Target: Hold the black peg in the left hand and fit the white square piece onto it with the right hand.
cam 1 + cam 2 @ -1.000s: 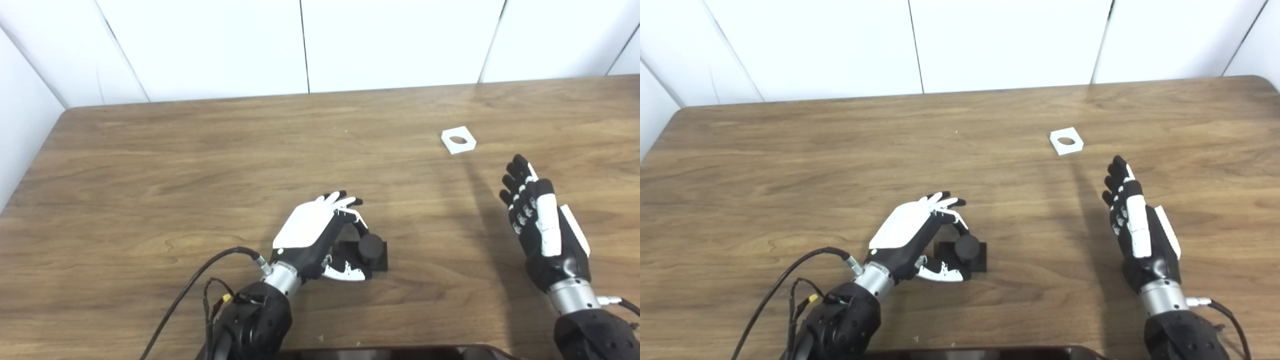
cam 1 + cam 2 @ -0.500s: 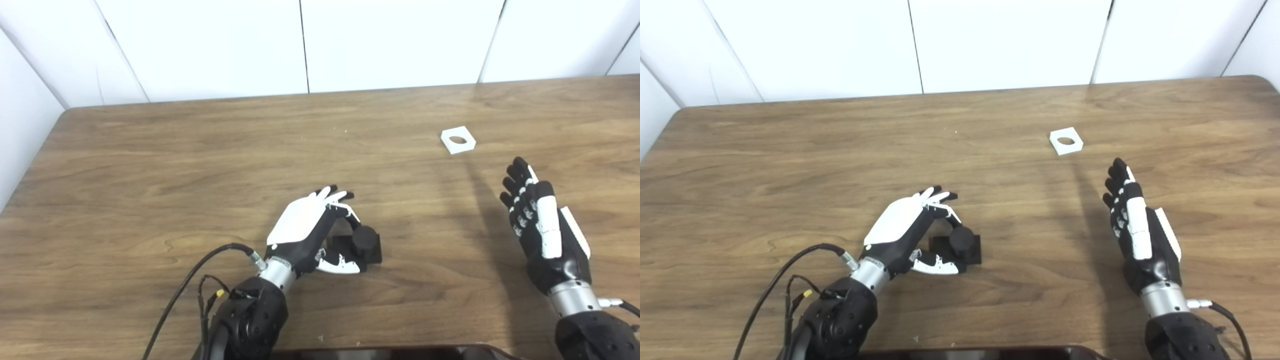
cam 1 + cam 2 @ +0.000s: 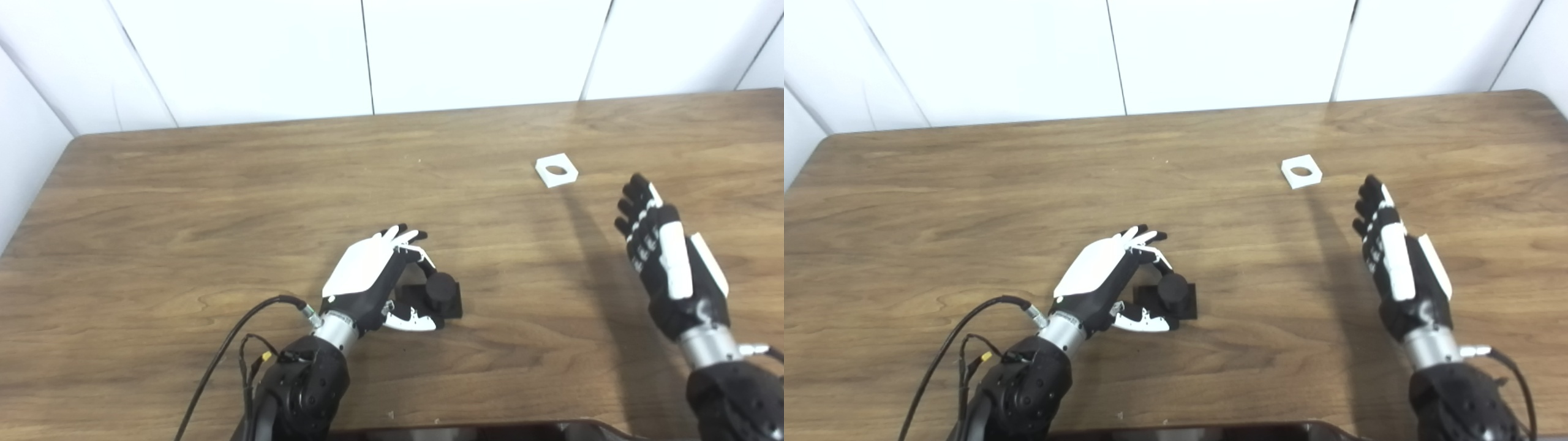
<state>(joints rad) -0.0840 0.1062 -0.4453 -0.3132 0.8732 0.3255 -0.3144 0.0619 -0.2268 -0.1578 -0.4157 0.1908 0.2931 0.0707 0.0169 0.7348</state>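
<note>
Left eye view, read from left to right: the left hand [image 3: 373,275] is curled around the black peg [image 3: 440,292], fingers arched over its far side and thumb lying along its near side; the peg stands upright on its square black base, and the base appears to rest on the table [image 3: 184,202]; whether the fingers actually press on the peg or only cage it I cannot tell. Further right, the white square piece [image 3: 556,171] lies flat with its round hole facing up, well beyond the right hand's fingertips and slightly to their left. The right hand [image 3: 667,263] holds nothing, fingers straight and close together, pointing toward the piece, not touching it.

Risks, as I judge them: if the left hand's hold is loose, lifting could tip the peg or let the base twist; a tilted peg would make the hole bind later. The piece is thin and lies flat, so the right hand's fingers may push it across the smooth wood rather than pinch it; a grasp that covers the hole would block the fit; a reach from this side could knock it farther away.

Count: 1 black peg with 1 base; 1 white square piece with 1 hole; 2 hands; 1 table.
</note>
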